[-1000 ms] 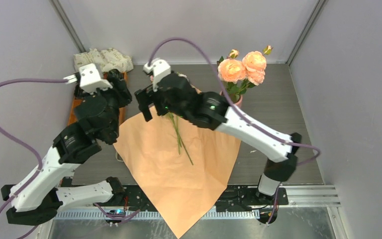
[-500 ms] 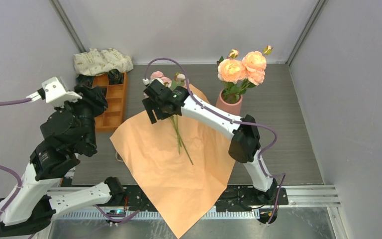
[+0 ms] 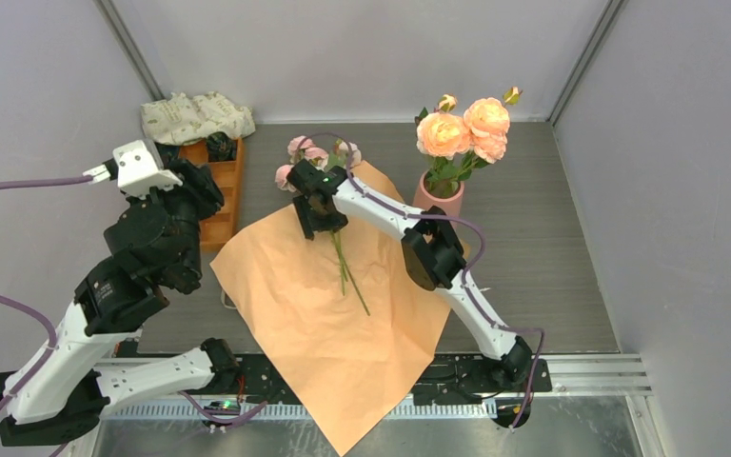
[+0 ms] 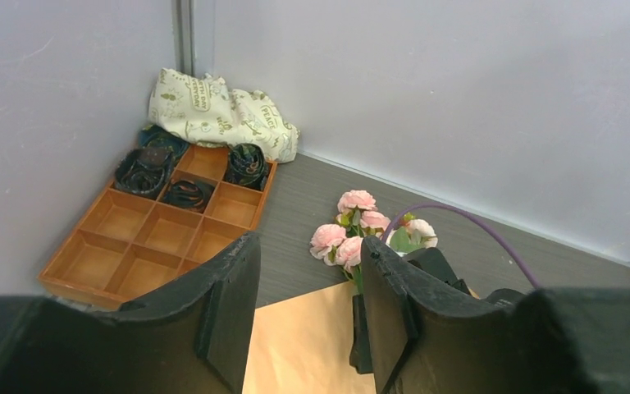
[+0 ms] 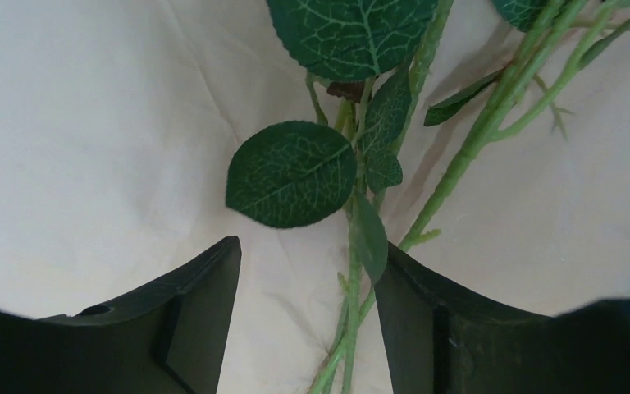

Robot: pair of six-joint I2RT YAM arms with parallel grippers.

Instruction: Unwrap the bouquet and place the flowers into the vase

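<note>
Flowers (image 3: 316, 152) on orange paper (image 3: 324, 314) — right end effector (image 5: 305, 328) over stems (image 5: 458, 168), tray (image 4: 135, 256) nearby.

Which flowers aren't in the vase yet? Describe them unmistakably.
Start at the big orange paper spread mid-table. At its far corner lies a small bunch of pink roses, stems running under the right end effector. Unlike the peach roses, they lie flat, outside the vase.
</note>
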